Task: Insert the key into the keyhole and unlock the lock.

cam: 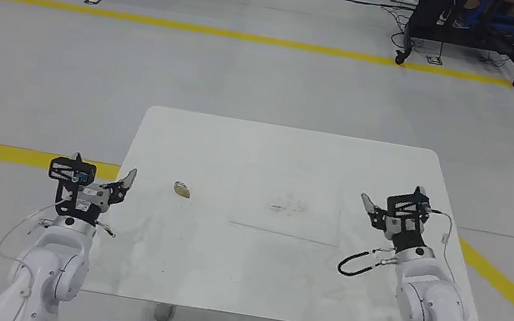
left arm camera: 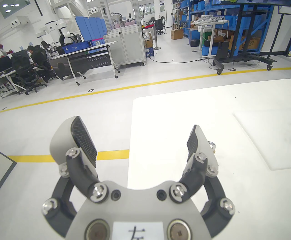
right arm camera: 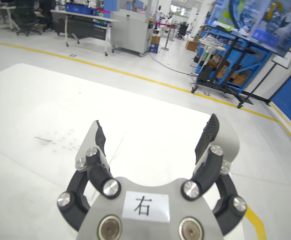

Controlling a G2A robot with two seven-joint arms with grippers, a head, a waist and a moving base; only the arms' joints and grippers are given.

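White rectangular table (cam: 220, 266) with rounded corners, bearing at its middle a thin, pale, translucent rectangular mat (cam: 273, 185), lying flat. Faint grey marks (cam: 286, 206) at the mat's centre, too small to make out.

Left of the mat and well apart from it, over the table's left edge, the left gripper (cam: 103, 173), black-framed with white-backed fingers: spread wide, nothing between the ribbed pads (left arm camera: 83, 138).

Right of the mat, near it and above the tabletop, the right gripper (cam: 393, 200) of the same build, likewise spread wide and holding nothing.

Between the mat and the left gripper, a small brass-coloured padlock (cam: 183, 189) lying on the bare tabletop, touching neither. In the left wrist view, the silver loop of its shackle (left arm camera: 212, 144) peeping out from behind one finger.
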